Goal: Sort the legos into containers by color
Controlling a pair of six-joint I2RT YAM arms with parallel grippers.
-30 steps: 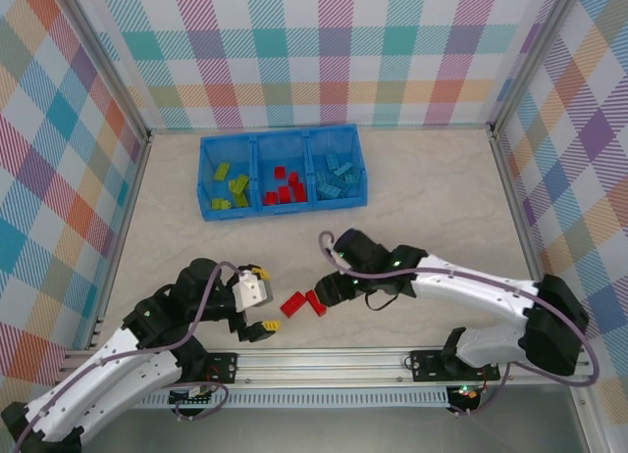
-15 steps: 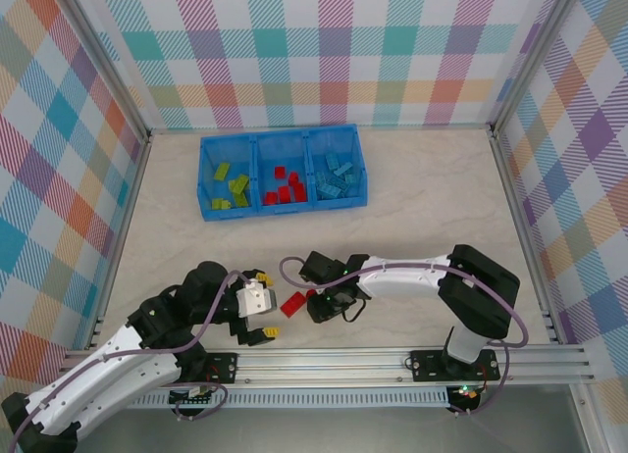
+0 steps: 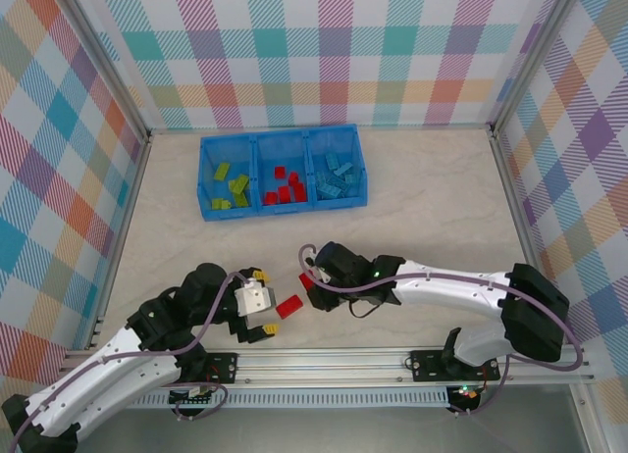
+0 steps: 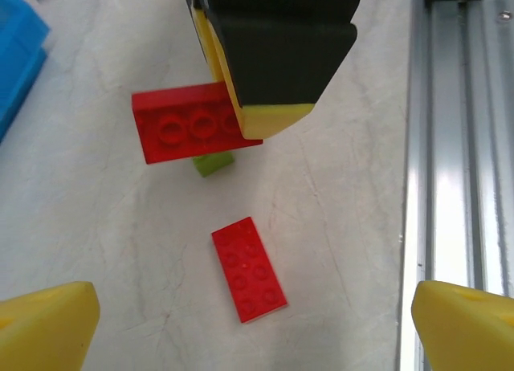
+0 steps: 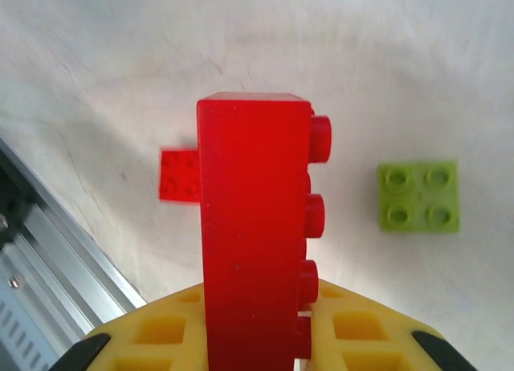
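Observation:
My right gripper [image 5: 257, 311] is shut on a red lego brick [image 5: 253, 226], held on edge just above the table; from above the gripper [image 3: 310, 288] sits about the centre near the front. A flat red lego [image 4: 249, 268] lies on the table between my left gripper's [image 4: 257, 327] wide-open yellow fingers [image 4: 48, 323]. A lime green lego [image 5: 419, 196] lies beside it, partly under the held brick [image 4: 189, 130]. The blue tray [image 3: 285, 211] at the back holds lime green [image 3: 229, 185], red [image 3: 285, 188] and light blue legos [image 3: 336, 176] in separate compartments.
An aluminium rail [image 4: 458, 146] runs along the table's near edge, close to the loose legos. Plaid walls enclose the table on three sides. Bare table lies between the grippers and the tray.
My right arm swung left to the two red legos, shut on one and raised it a little. The other red lego stays on the table. The left arm barely moved.

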